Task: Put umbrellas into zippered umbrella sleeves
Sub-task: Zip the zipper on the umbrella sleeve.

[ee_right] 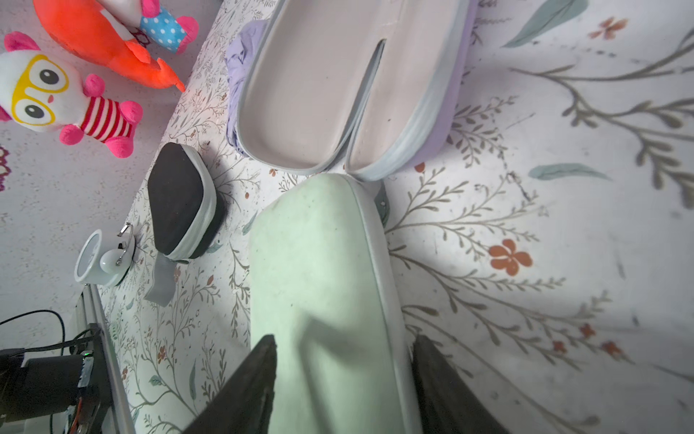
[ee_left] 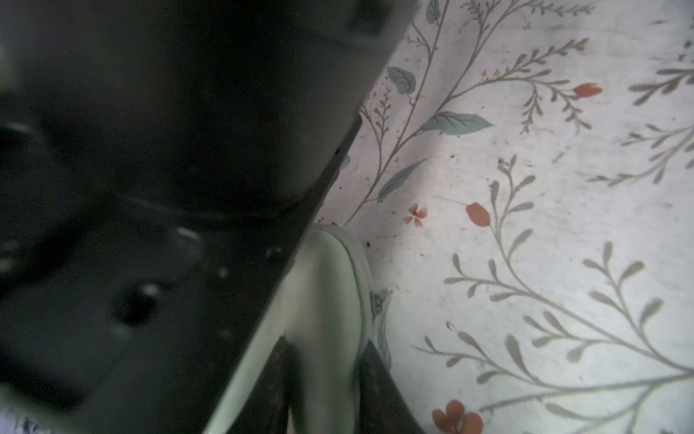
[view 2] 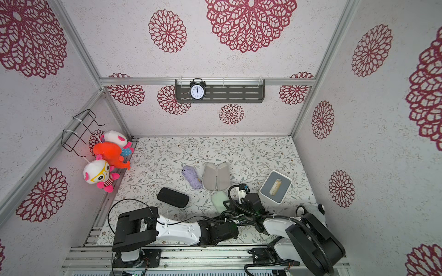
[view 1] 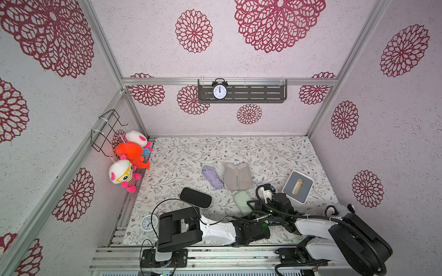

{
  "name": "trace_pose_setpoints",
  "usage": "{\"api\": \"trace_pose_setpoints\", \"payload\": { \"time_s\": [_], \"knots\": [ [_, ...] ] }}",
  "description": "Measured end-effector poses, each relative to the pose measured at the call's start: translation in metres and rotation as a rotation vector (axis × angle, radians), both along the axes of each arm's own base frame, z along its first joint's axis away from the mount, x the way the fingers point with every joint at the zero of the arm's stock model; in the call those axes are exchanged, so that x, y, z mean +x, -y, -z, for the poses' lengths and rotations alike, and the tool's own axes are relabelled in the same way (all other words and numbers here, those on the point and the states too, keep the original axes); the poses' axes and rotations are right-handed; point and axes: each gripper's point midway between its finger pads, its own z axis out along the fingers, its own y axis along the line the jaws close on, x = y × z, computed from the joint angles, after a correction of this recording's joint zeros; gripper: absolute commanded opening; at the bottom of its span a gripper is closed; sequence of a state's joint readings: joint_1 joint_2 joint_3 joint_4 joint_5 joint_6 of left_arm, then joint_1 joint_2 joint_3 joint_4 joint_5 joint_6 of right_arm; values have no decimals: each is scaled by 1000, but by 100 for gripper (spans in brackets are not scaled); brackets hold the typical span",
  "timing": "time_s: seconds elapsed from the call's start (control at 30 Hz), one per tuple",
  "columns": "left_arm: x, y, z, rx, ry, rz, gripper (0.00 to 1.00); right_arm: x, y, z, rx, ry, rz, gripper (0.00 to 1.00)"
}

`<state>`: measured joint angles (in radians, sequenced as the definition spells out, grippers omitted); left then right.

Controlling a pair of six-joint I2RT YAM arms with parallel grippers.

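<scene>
The mint green sleeve (view 1: 242, 200) is seen zipped shut and lying flat on the tabletop (view 1: 179, 155), right of centre and toward the near edge, with its far end just short of the lilac sleeve (view 1: 236, 176). In the right wrist view the right fingers (ee_right: 255, 383) are set fairly wide, one on each long side of the mint green sleeve (ee_right: 323, 282) at its near half. The shell fills the gap between them, but it is not grasped. In the left wrist view the left fingers (ee_left: 375, 383) are spread only narrowly, with a slim part of the mint green sleeve (ee_left: 323, 300) lying between them. Whether they are pressed onto it or merely beside it cannot be told, as much of that view is covered by a blurred dark bulk (ee_left: 150, 150). The lilac sleeve is laid open with its pale grey lining facing up, and the lilac umbrella (view 1: 211, 178) is found just beside it on the left, resting against its edge. The black sleeve (view 1: 195, 197) is closed and lies left of the mint green one, well apart from it, in both top views
</scene>
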<state>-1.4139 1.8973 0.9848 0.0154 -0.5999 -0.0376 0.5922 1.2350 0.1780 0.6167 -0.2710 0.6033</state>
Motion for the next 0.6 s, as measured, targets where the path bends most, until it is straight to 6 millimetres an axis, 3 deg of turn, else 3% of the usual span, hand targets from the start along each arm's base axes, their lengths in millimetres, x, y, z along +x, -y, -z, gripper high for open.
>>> {"api": "trace_pose_setpoints", "payload": {
  "time_s": [0.23, 0.53, 0.6],
  "knots": [
    [6, -5, -1, -15, 45, -26, 11, 0, 23, -20, 12, 35, 103, 56],
    [13, -12, 0, -36, 67, -64, 9, -27, 61, 11, -85, -52, 214, 52],
    [18, -14, 0, -50, 62, -78, 9, -30, 68, 12, -95, -62, 238, 47]
  ]
}}
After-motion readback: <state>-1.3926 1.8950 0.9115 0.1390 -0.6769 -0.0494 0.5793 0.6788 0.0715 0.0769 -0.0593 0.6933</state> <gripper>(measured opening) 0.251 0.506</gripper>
